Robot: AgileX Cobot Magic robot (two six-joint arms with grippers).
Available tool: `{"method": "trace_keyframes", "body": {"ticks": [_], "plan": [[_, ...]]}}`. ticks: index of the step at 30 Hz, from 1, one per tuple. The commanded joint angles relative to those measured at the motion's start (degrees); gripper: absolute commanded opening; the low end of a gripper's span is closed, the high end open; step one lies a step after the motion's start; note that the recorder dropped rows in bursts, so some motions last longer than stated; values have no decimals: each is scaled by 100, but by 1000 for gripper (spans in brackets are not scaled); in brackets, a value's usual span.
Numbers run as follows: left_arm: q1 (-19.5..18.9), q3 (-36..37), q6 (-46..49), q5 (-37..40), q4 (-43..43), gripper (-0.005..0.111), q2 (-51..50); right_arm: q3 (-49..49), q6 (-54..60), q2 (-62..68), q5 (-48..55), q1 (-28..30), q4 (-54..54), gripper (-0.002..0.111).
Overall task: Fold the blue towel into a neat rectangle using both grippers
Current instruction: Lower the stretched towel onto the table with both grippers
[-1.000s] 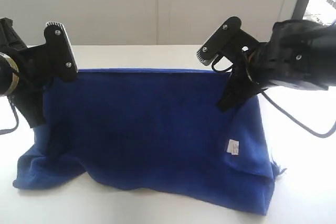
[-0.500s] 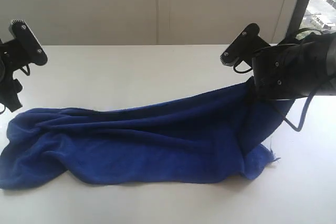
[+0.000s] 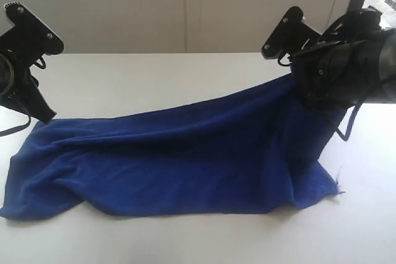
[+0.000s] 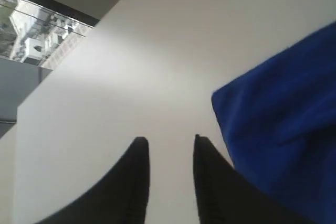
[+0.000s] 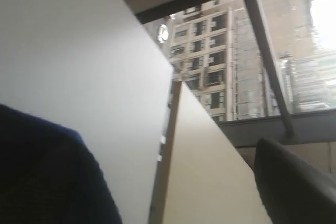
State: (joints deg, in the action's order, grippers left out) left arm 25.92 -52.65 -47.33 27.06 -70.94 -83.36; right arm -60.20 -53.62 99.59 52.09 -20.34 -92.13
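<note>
Dropped from its earlier spread, the blue towel [image 3: 185, 153] lies rumpled. Beside it the left gripper [image 4: 168, 145] gapes empty; the right gripper [image 3: 309, 85] pinches one raised corner. No fold made yet.

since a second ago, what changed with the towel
The left gripper let go of its corner and pulled away, now open. That side of the towel dropped from hanging spread to lying on the table. The right gripper still pinches its raised corner.
</note>
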Motion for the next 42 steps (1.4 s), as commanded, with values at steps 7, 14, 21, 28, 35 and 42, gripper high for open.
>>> {"method": "trace_keyframes", "body": {"ticks": [7,14,21,28,35,42], "plan": [[73,6,436,470,1784,0,62,-331,-201,-13,965,37,-387,85],[73,6,2572,337,4044,0,3,-331,-186,-13,549,37,33,85],[73,271,3409,-98,4898,0,-906,-331,-197,-13,325,37,88,85],[73,366,3579,238,4613,0,-1789,-331,-315,-2,37,191,43,85],[73,354,3541,1220,3892,0,-1916,-331,-663,-2,-480,833,144,85],[52,354,3551,1375,3879,0,-1916,-372,-1166,299,-1791,1661,-319,85]]}}
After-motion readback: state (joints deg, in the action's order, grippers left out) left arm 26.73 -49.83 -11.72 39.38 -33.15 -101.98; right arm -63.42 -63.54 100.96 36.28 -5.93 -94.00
